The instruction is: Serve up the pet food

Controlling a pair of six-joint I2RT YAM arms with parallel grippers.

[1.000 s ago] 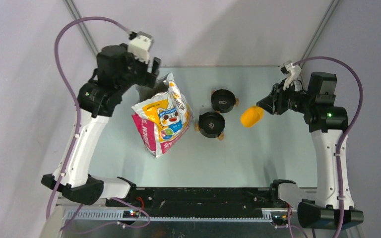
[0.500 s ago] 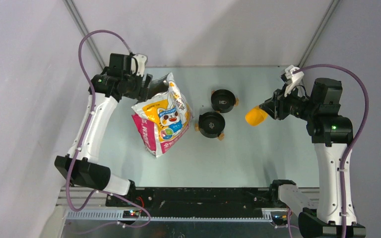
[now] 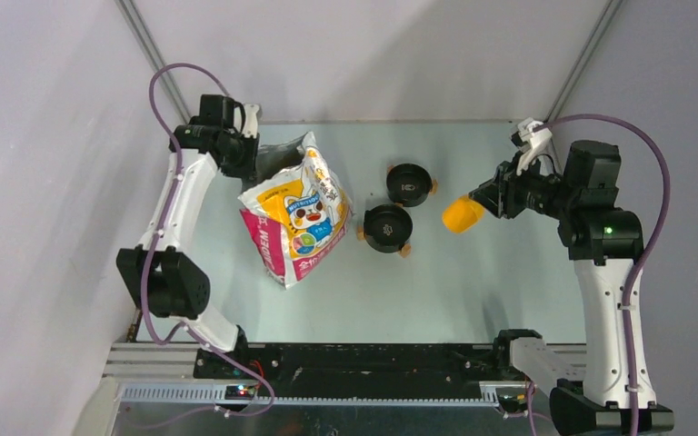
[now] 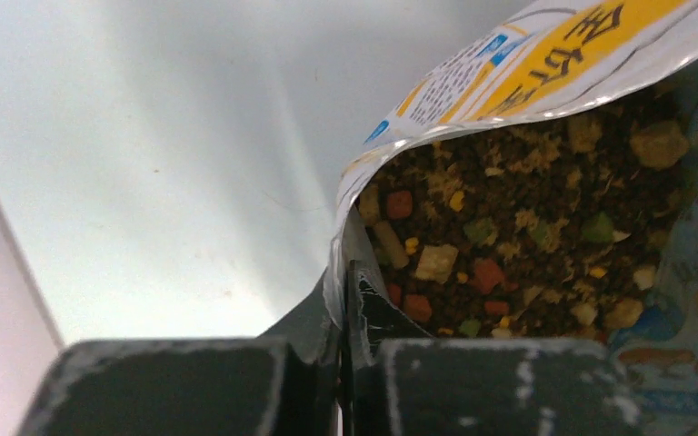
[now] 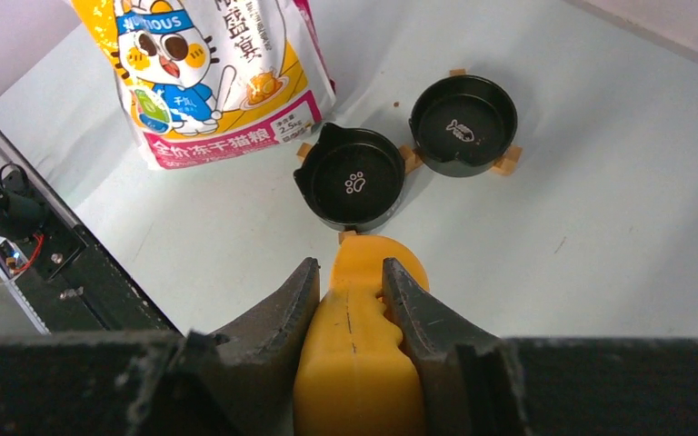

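left pincer (image 4: 345, 309) clamped on bag (image 4: 545, 54) rim; right pincer (image 5: 350, 272) clamped on scoop (image 5: 354, 381); pet food (image 4: 509, 245) loose inside bag

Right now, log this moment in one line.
left gripper: shut on bag | right gripper: shut on scoop | pet food: in bag | bowls: empty

A white, yellow and pink cartoon-cat bag (image 3: 295, 222) sits on the left part of the pale green tabletop (image 3: 473, 282), its torn mouth open at the far-left end. Right of it, two black bowls stand just beside each other on small wooden feet: the nearer paw-print bowl (image 5: 354, 182) and the farther fish-print bowl (image 5: 463, 124). A yellow plastic scoop (image 3: 462, 215) is right of both bowls, apart from them.
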